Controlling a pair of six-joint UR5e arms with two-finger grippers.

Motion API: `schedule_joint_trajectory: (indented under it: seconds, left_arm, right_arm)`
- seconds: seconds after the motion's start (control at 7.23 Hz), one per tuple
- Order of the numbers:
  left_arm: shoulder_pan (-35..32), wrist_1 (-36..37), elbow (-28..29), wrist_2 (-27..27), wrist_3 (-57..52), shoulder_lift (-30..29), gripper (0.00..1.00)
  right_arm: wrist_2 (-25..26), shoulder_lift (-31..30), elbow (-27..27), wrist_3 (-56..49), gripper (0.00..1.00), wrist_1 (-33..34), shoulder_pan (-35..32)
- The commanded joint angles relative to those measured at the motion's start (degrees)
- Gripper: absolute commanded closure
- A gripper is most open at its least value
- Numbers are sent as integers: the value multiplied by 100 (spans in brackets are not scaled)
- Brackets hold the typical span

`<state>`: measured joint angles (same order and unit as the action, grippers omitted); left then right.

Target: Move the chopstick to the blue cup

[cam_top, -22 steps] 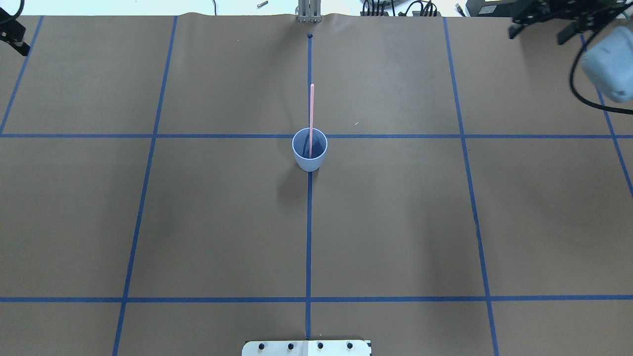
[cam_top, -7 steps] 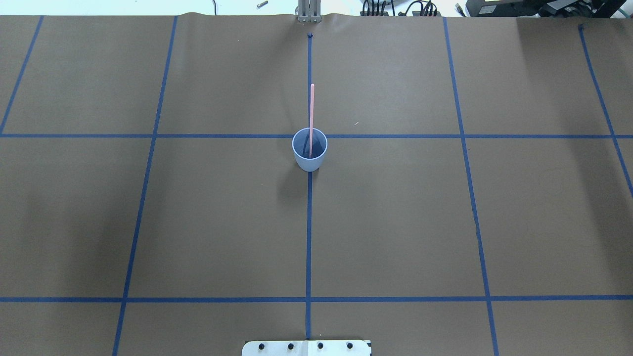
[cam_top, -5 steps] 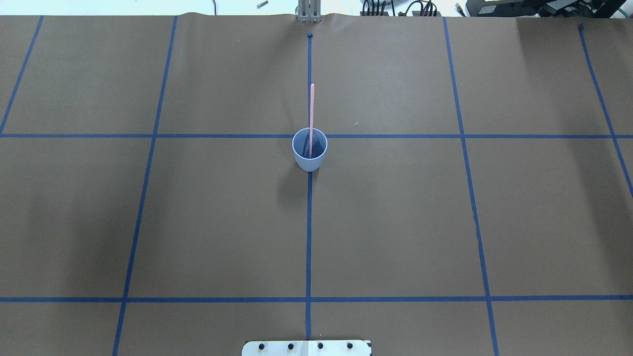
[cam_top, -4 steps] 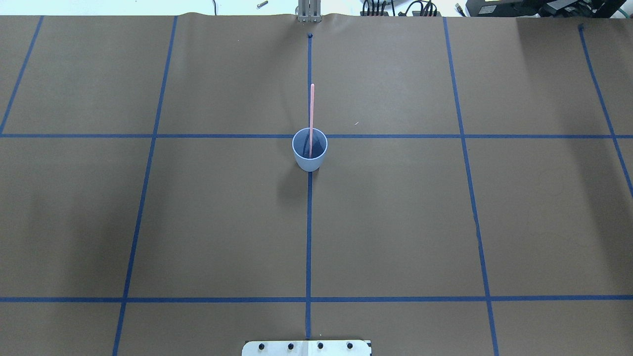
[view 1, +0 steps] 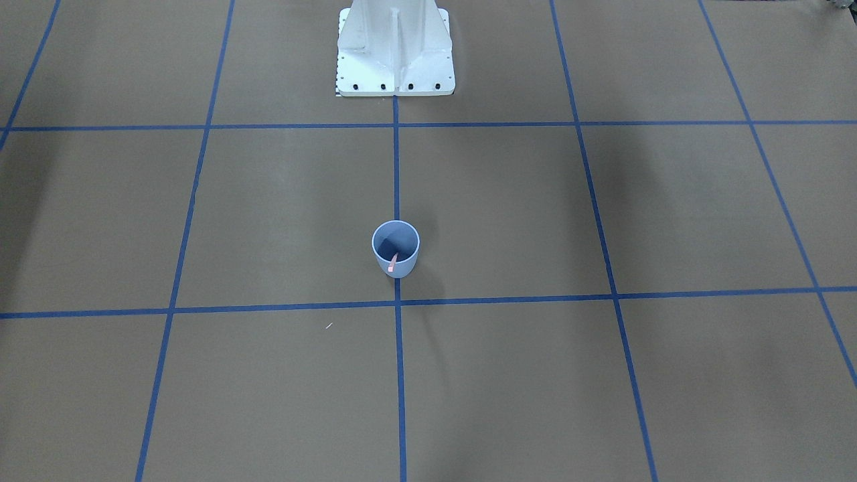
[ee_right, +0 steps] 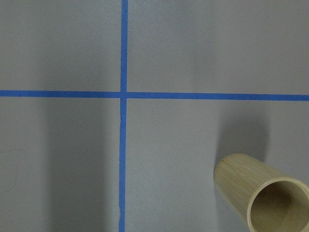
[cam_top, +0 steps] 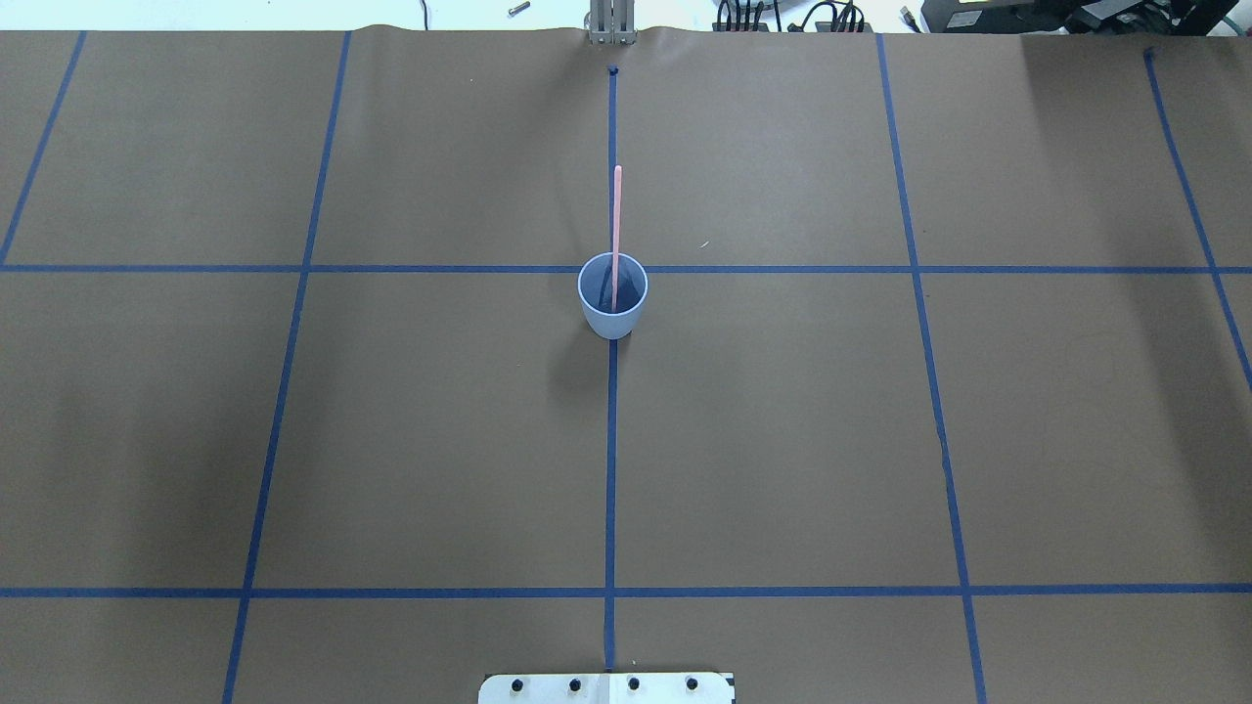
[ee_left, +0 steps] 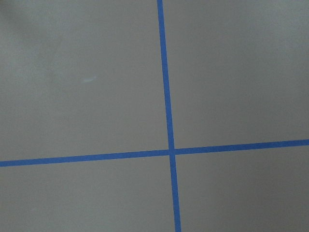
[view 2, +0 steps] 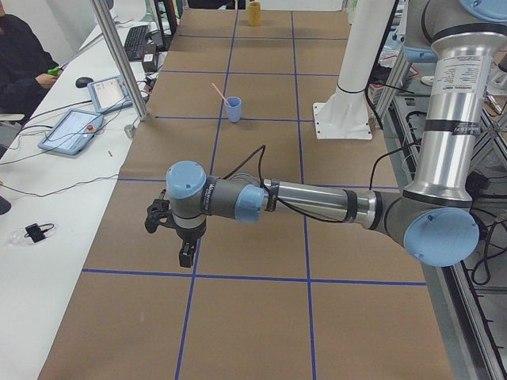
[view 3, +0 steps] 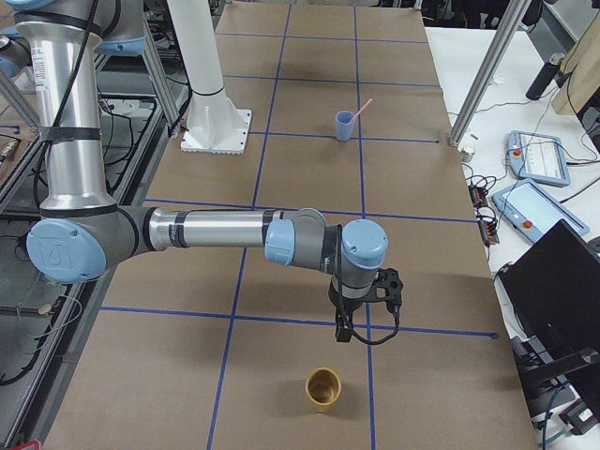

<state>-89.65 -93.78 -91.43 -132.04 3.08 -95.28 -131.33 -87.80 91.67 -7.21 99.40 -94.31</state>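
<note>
The blue cup stands upright at the table's centre, where two tape lines cross. One pale pink chopstick stands in it and leans over the far rim. Both show in the front view, cup and chopstick, and in the side views, cup. My left gripper hangs over bare table far from the cup. My right gripper hangs near the table's right end. Both show only in side views, so I cannot tell if they are open.
A tan wooden cup stands upright just beyond my right gripper and shows in the right wrist view. The white robot base stands at the table's near edge. Tablets and cables lie on the side bench.
Three seconds ago both arms showed at the top corners of the overhead view; they have since left it. Over the last second nothing has changed.
</note>
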Motion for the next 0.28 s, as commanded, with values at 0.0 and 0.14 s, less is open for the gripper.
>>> schedule_joint_trajectory:
  seconds: [0.0,0.14]
  left_arm:
    - [0,0,2,3,0,10,1]
    - [0,0,11,3,-9,1,1]
  right_arm:
    - [-6,0,9,0,0,0,0]
    - [-15,0,1,0,0,-9,0]
